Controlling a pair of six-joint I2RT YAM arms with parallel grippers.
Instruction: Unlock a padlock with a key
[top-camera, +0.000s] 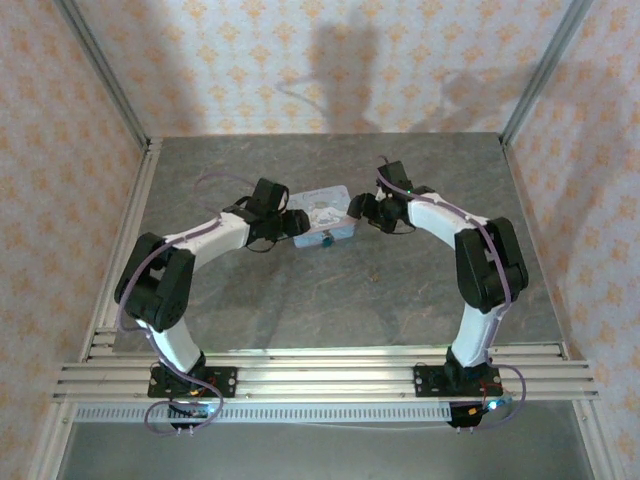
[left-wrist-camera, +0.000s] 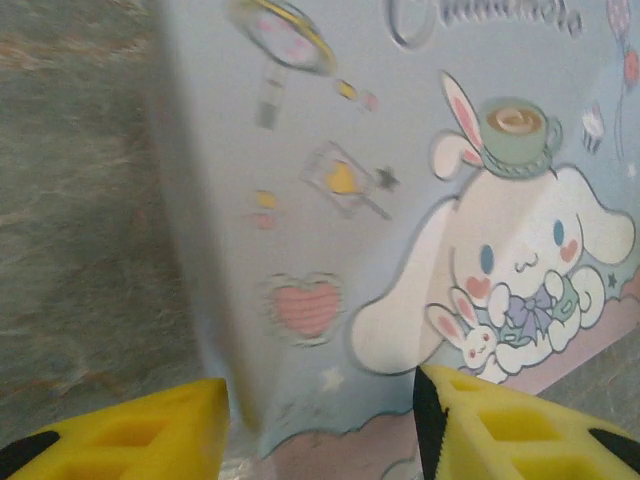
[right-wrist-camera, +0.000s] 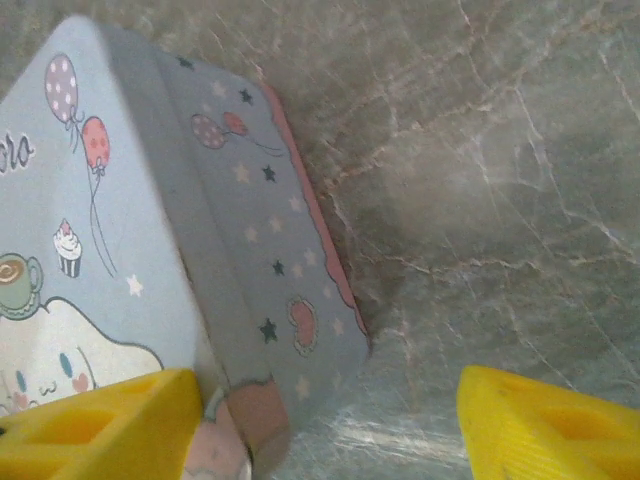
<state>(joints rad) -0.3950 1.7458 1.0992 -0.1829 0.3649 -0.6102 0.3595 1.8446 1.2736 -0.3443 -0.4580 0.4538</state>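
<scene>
In the top view, two arms are reaching inward from the lower corners toward the middle of the grey marbled surface (top-camera: 400, 300), where a pale blue tin (top-camera: 322, 208) with a cartoon lid is lying flat. The padlock (top-camera: 327, 240) is showing as a tiny teal speck at the tin's lower edge in that frame, touching or just beside the near wall; I cannot tell which. The left arm (top-camera: 215, 235) is holding its dark wrist by the tin's left end, and the right arm (top-camera: 445, 218) is holding its wrist by the tin's right end. In the left wrist view, the yellow left fingers (left-wrist-camera: 150, 440) are sitting at the bottom edge, spread wide. The tin's (left-wrist-camera: 330, 120) short edge is running up between them. The finger at lower left is standing beside the shadowed side wall, and the one at lower right is hanging over the lid with its white long-eared character. Whether either is touching the tin I cannot tell. In the right wrist view, the right fingers (right-wrist-camera: 100, 430) are also spread wide. The one at lower left is sitting just beside the tin's (right-wrist-camera: 110, 200) pink-trimmed corner. The other, at lower right, is standing well apart from the tin over bare surface (right-wrist-camera: 500, 200).
</scene>
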